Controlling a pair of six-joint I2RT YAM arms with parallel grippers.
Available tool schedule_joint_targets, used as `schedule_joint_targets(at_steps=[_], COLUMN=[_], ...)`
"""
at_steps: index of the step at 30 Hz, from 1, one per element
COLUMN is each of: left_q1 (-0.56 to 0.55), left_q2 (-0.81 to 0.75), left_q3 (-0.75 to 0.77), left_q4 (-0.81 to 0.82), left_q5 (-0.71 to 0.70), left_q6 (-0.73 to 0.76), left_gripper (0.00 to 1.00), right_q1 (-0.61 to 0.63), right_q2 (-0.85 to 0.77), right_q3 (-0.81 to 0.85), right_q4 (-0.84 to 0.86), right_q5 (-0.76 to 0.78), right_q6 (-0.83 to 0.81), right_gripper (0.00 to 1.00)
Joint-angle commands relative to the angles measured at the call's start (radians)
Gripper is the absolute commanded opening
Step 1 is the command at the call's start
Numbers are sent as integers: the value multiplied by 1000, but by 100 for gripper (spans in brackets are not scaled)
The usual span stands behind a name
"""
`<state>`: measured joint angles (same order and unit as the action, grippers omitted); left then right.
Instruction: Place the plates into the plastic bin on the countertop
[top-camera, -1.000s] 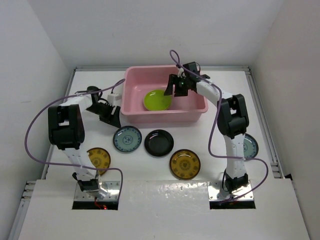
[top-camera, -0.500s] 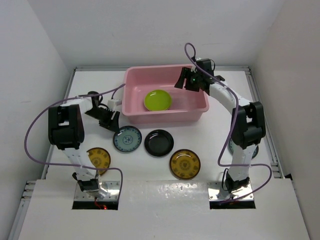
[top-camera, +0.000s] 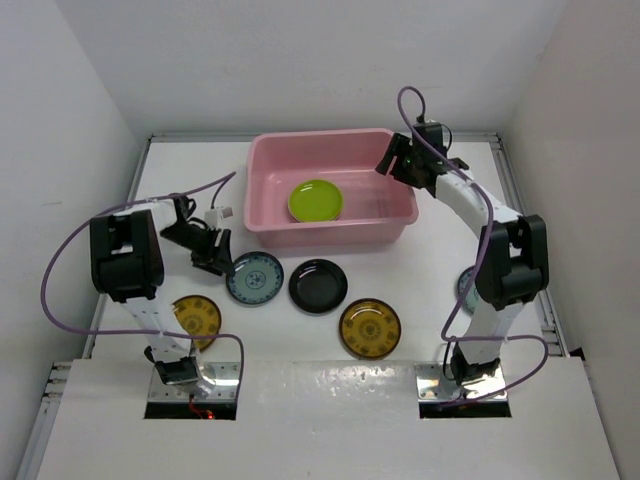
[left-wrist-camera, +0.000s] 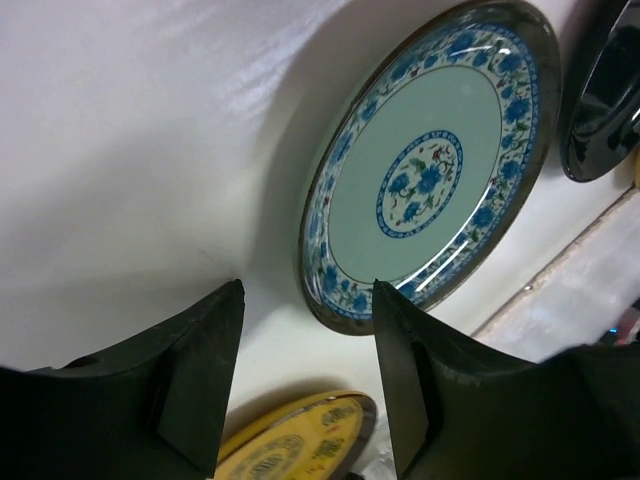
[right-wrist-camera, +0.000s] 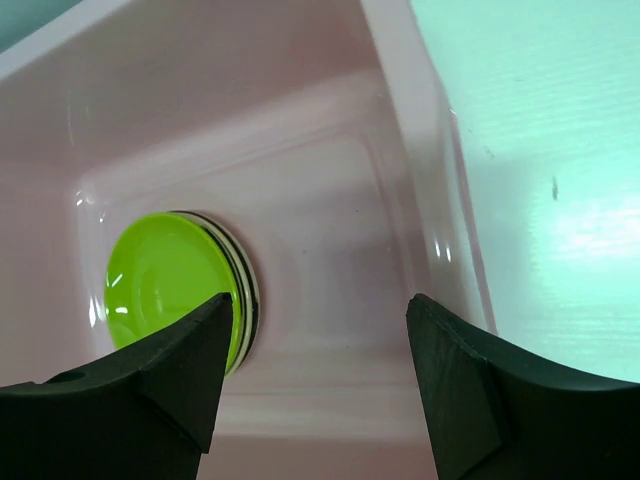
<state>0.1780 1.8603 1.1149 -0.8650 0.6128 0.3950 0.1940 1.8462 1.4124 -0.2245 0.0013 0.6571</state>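
White table | left end effector spread wide, teal-blue plate just ahead | right end effector spread, empty, over pink bin, lime plate to its left

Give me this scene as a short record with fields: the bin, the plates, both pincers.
bin: pink plastic bin, back of countertop
in bin: lime green plate
on countertop: teal plate, black plate, amber plate, second amber plate, half-hidden plate at right
left pincer: open, empty, beside teal plate
right pincer: open, empty, above bin's right rim
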Motion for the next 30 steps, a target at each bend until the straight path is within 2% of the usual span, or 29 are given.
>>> schedule_joint_targets(at_steps=[1, 2, 6, 8, 11, 12, 13, 16, 23, 30], left_q1=[-23, -32, -41, -69, -98, -98, -98, -66, 55, 95], left_q2=[-1, -1, -1, -1, -1, -1, 11, 11, 11, 22], left_q3=[-35, -35, -69, -69, -69, -69, -60, -50, 143, 292], left_q4=[1, 1, 1, 10, 24, 38, 38, 29, -17, -26], left_q5=[-119, -131, -163, -163, -185, -194, -194, -194, -228, -168], left_q6=[-71, -87, -142, -157, -186, -196, -196, -182, -91, -82], left_gripper=[58, 57, 41, 38, 25, 19, 9, 0, 0, 0], right_q1=[-2, -14, -37, -50, -65, -70, -73, -87, -100, -107], right_q2=[-77, -84, -99, -90, -74, -65, -53, -35, -57, -133], right_q3=[-52, -61, -115, -128, -144, -142, -136, -125, -104, -37], right_q4=[50, 51, 88, 100, 122, 122, 122, 116, 73, -4], right_q5=[106, 121, 129, 123, 108, 89, 82, 37, 43, 35], right_q6=[36, 45, 87, 93, 114, 116, 116, 90, 16, -146], right_gripper=[70, 70, 70, 70, 70, 70, 70, 70, 69, 69])
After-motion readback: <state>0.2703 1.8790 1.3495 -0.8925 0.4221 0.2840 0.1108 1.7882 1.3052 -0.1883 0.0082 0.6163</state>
